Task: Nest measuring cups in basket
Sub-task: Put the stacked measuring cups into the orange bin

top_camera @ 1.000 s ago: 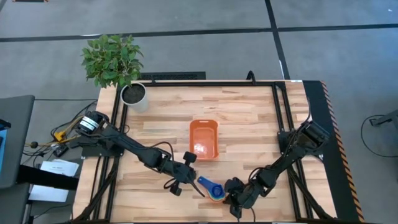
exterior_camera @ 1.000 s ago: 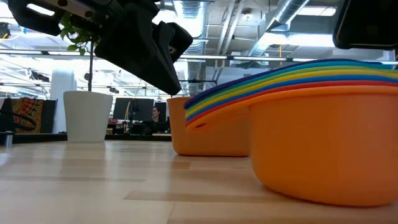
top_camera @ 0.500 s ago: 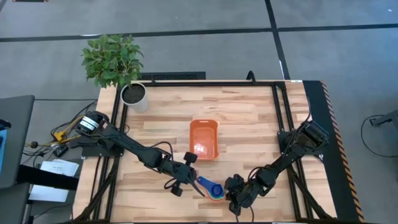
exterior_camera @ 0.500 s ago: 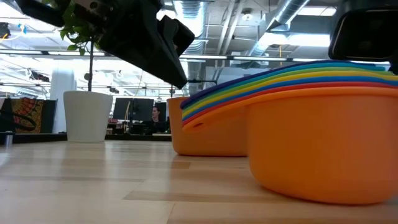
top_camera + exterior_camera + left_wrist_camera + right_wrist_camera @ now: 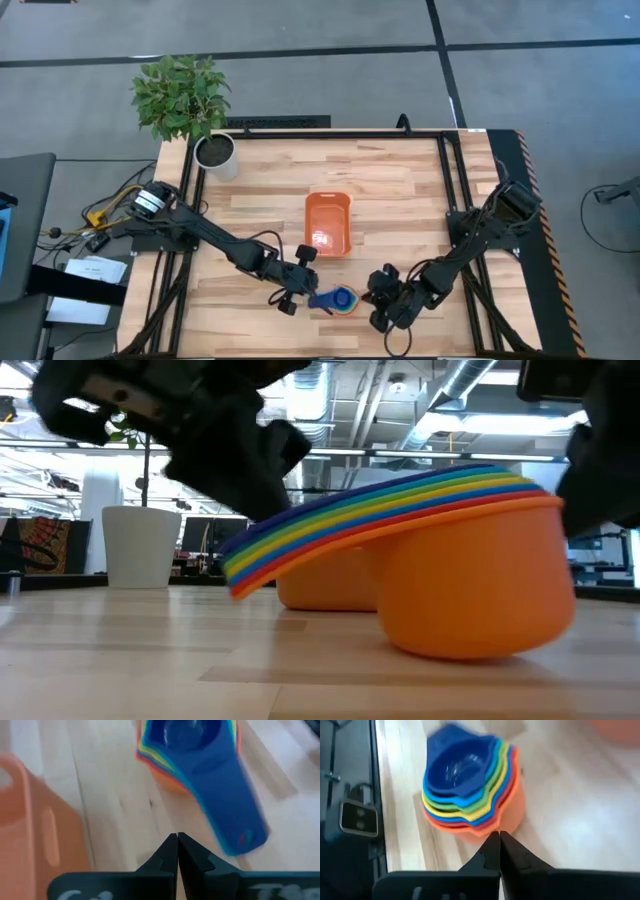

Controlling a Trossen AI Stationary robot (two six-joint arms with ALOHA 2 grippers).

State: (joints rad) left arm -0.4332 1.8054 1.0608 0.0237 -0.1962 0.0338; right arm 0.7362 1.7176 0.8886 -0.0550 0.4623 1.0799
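The measuring cups (image 5: pixel 338 300) sit nested in one stack on the table near its near edge. The dark blue cup is on top and the orange one outermost, and the handles (image 5: pixel 290 545) fan toward the table's left. The stack looks tipped, handle side low. The orange basket (image 5: pixel 328 222) stands on the table beyond the stack. My left gripper (image 5: pixel 306 296) is shut just left of the handle ends (image 5: pixel 240 835). My right gripper (image 5: pixel 383 297) is shut at the bowl's right side. My left gripper's shut fingertips (image 5: pixel 177 840) stand close beside the blue handle's free end; I cannot tell whether they touch it. My right gripper meets the orange outermost cup's upper rim with its shut fingertips, on the side away from the handles. It comes slanting down from the table's right.
A white plant pot (image 5: pixel 215 152) with a green plant stands at the far left corner. The black table frame (image 5: pixel 470 140) runs along the edges. Bare wood lies left and right of the basket (image 5: pixel 20 820). Room lights and desks show behind the pot (image 5: pixel 140 545).
The stack has slid a little toward the table's left and far side and has turned, so its handles swung from pointing far-left to pointing straight left. The right gripper moved toward the far edge, staying at the bowl's right side. The left gripper stayed almost in place.
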